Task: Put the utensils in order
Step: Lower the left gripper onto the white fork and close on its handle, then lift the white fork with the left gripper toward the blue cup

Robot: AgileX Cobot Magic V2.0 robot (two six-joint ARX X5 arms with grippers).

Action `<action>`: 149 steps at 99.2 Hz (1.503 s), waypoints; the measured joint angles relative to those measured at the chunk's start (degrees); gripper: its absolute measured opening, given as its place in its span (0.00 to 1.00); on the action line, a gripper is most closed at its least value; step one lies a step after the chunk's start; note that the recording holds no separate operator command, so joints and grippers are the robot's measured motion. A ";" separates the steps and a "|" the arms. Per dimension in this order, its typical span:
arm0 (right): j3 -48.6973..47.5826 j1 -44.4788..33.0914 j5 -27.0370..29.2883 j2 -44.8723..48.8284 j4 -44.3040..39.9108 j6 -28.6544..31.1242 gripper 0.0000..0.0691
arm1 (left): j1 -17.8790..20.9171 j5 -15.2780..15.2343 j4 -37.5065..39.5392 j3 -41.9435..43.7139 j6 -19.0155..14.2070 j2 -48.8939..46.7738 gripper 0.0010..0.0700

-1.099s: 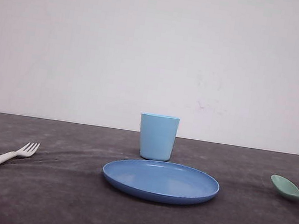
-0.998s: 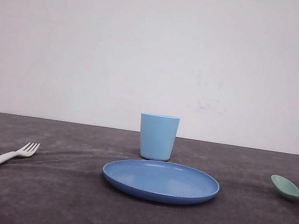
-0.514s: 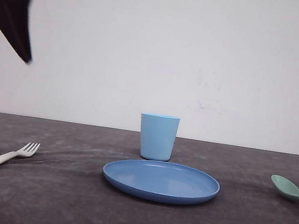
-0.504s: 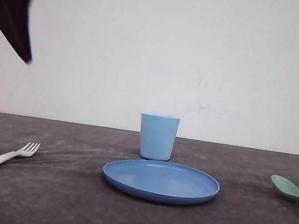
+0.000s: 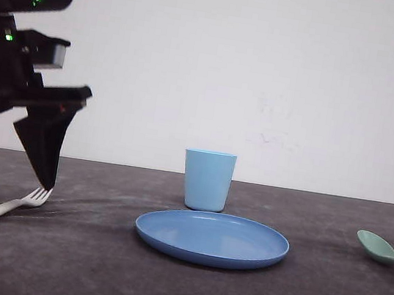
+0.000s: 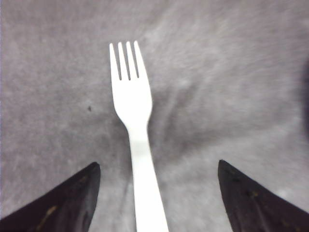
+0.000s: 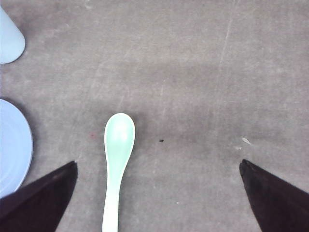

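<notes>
Fork (image 6: 133, 121) handle sits centred between spread left gripper (image 6: 154, 203) for grab; right gripper (image 7: 157, 203) likewise apart over spoon (image 7: 117, 159).

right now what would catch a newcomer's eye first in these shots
The black left claw hangs open low at the table's left edge, its fingers either side of the white fork. At centre a round blue plate lies in front of a light blue cup, with the mint-green spoon far right.
</notes>
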 joint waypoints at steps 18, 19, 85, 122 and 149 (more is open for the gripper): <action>0.00 0.00 0.00 0.00 0.00 0.00 0.98 | 0.00 -0.31 1.88 0.00 -0.22 1.49 0.57; 0.00 0.00 0.00 0.00 -0.02 0.00 0.98 | 0.00 -0.31 1.92 0.00 -0.24 1.57 0.56; 0.00 0.00 0.00 0.00 -0.02 -0.02 0.98 | 0.02 -2.51 2.97 0.00 -1.31 5.88 0.34; 0.00 0.00 0.00 0.00 0.00 -0.04 0.98 | -0.81 -3.43 3.34 0.00 -1.44 5.88 0.05; 0.00 0.00 0.00 0.00 0.00 -0.04 0.98 | -3.34 -3.43 10.01 -0.07 -1.42 -1.33 0.05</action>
